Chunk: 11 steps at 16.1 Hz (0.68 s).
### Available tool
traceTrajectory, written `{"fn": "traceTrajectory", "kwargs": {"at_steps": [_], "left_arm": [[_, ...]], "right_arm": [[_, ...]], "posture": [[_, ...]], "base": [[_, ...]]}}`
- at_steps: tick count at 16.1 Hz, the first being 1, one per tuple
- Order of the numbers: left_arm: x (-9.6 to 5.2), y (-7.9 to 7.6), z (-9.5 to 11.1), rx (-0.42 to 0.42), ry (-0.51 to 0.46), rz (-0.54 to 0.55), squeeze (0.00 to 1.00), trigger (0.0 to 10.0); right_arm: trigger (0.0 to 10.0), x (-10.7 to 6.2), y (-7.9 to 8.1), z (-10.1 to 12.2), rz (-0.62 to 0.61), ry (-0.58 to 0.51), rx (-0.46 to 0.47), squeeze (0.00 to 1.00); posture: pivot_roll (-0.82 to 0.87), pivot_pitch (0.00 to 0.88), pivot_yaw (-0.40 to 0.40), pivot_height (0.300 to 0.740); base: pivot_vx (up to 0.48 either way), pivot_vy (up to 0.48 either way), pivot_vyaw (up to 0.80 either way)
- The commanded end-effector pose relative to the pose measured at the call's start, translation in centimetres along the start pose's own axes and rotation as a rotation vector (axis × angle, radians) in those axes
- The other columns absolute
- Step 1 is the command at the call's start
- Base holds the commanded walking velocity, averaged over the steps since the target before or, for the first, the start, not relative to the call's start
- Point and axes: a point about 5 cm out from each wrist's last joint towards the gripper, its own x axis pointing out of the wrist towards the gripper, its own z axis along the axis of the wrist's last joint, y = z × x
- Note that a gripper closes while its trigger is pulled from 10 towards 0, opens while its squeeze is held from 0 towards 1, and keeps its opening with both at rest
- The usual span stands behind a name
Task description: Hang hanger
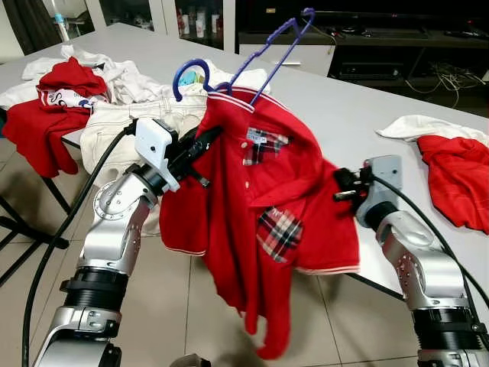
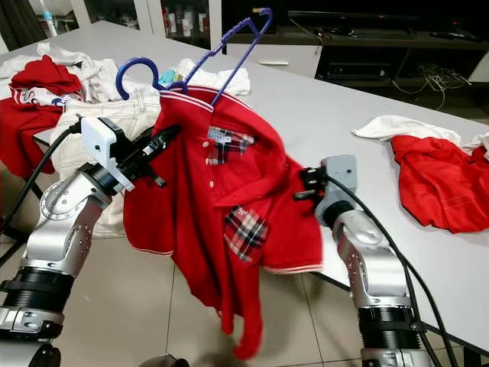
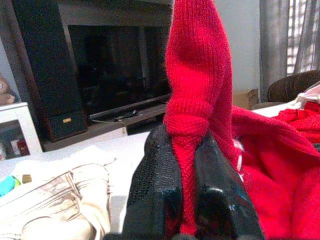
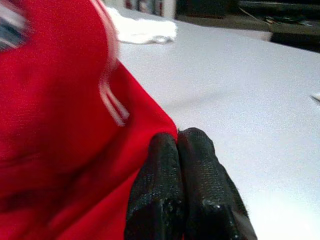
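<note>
I have the red polo shirt lifted above the bench, left hand pinching its shoulder, right hand closed on its side edge. The blue hanger sits skewed in the collar; I fear any tug tips it out.

no lettering is clear enough to read anywhere.

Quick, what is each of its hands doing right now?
Left gripper: closed, pinching the red shirt by its shoulder.
Right gripper: closed on the edge of the same shirt.
</note>
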Motion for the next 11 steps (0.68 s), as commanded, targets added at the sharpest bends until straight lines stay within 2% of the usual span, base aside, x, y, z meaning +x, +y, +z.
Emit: {"fn": "traceTrajectory", "kwargs": {"at_steps": [1,4,6,11], "left_arm": [[0.6,0.0,1.5,-0.006,-0.072,-0.03,0.0,10.0],[0.7,-1.1,1.9,0.015,-0.074,-0.128,0.0,10.0],[0.6,-1.1,1.9,0.017,-0.076,-0.124,0.0,10.0],[0.2,-2.1,2.1,0.018,-0.075,-0.231,0.0,10.0]], "right_arm": [[0.0,0.5,-1.7,0.4,-0.11,-0.005,-0.045,0.0],[0.0,1.5,-2.5,1.4,-0.154,-0.024,-0.066,0.0],[0.0,1.6,-2.8,1.8,-0.165,-0.039,-0.073,0.0],[0.0,2.5,-5.2,4.3,-0.282,-0.113,-0.078,0.0]], "posture": [[-0.08,0.0,0.001,0.74],[-0.07,0.0,0.006,0.74],[-0.07,0.0,0.005,0.74],[-0.06,0.0,0.007,0.74]], "base": [[0.0,0.0,0.0],[0.0,0.0,0.0],[0.0,0.0,0.0],[0.0,0.0,0.0]]}}
